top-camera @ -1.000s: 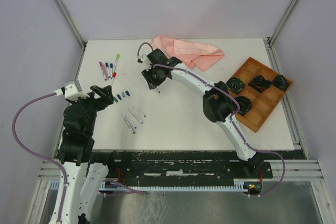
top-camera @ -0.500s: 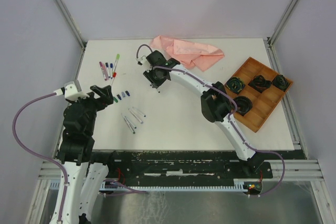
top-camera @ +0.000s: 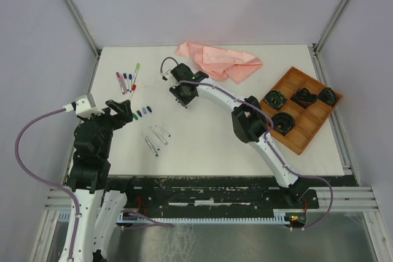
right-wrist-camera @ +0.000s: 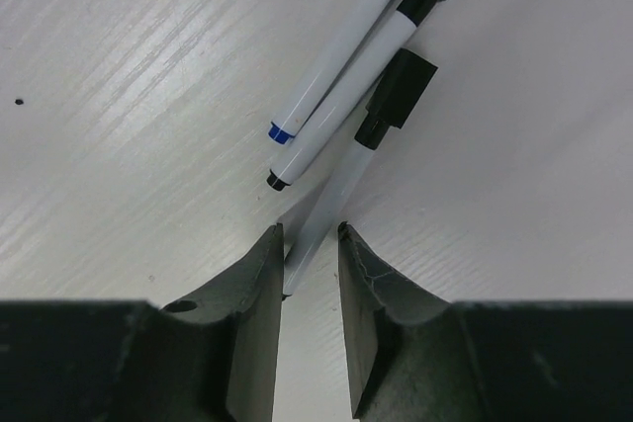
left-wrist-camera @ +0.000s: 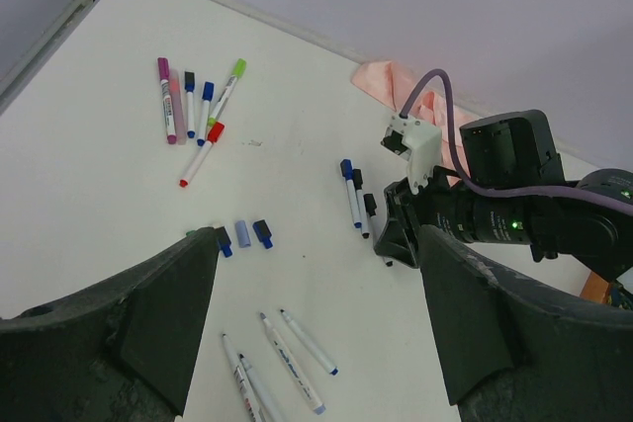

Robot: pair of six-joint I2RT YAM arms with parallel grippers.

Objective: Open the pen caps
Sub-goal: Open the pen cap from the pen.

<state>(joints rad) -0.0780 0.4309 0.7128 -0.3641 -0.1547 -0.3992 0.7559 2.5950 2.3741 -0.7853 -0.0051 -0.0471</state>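
Observation:
Several loose pen caps [top-camera: 142,112] in green, navy and grey lie in a short row, also in the left wrist view [left-wrist-camera: 242,235]. Capped pens [top-camera: 127,80] lie at the back left [left-wrist-camera: 193,106]. Uncapped white barrels [top-camera: 156,138] lie nearer [left-wrist-camera: 282,343]. My right gripper [top-camera: 183,97] is down at the table, its jaws narrowly open [right-wrist-camera: 309,244] astride the white barrel of a black-capped pen [right-wrist-camera: 396,91], beside two other capped pens [right-wrist-camera: 336,56]. The barrel rests against the left finger [right-wrist-camera: 259,284]. My left gripper [top-camera: 126,110] hangs wide open and empty [left-wrist-camera: 315,244] above the loose caps.
A crumpled pink cloth [top-camera: 221,61] lies at the back. A wooden compartment tray [top-camera: 310,121] with black coiled items [top-camera: 276,99] stands at the right edge. The right arm stretches across the middle of the table.
My right gripper has come down a little and now sits over the three capped pens. The left arm has not moved.

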